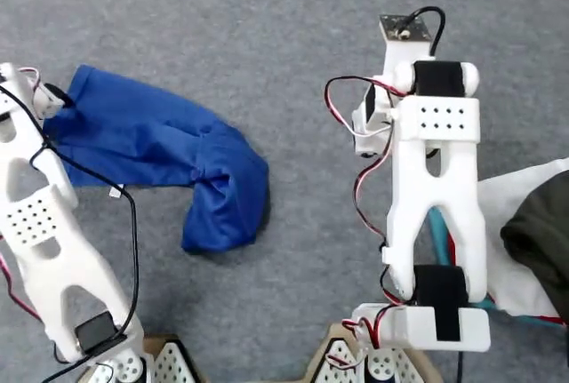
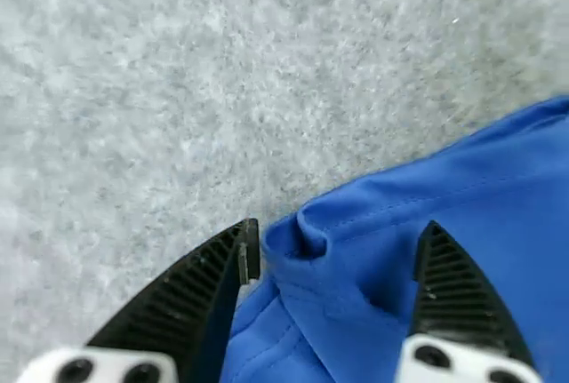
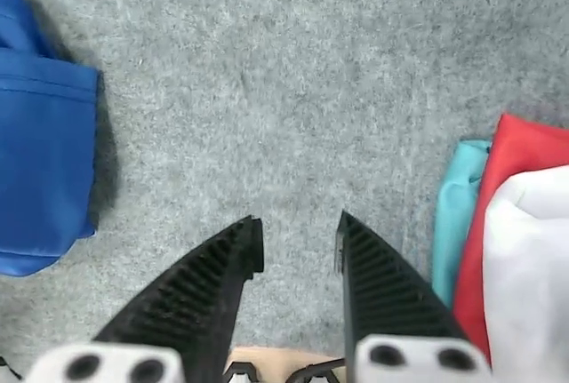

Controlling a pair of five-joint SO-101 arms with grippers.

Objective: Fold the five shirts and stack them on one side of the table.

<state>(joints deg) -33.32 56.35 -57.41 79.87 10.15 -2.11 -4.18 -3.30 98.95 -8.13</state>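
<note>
Counting shirts: five
left: one blue shirt point(image 1: 151, 147)
right pile: white shirt point(image 1: 524, 189), dark shirt point(image 1: 542, 232), teal shirt point(image 3: 453, 214), red shirt point(image 3: 524, 156)
left gripper point(image 2: 342, 226): wide open, astride blue shirt edge
right gripper point(image 3: 298, 219): part open, empty

Grey felt-covered table point(image 1: 267, 36), seen from above. A crumpled blue fabric shirt point(image 1: 160, 147) is laid directly on the left half of the felt. It is spread fairly flat toward the left edge and bunched into a rounded lump toward the centre. At the right edge a pile of garments is rested on the surface. A teal cloth point(image 3: 453, 214) is seen at the pile's inner border, touching the felt, and a red cloth point(image 3: 520, 161) is placed just beside it. A white cloth point(image 1: 524, 196) is spread above these, and a dark grey-green cloth point(image 1: 544, 232) is laid on top. Shirt and pile are set well apart.
</note>
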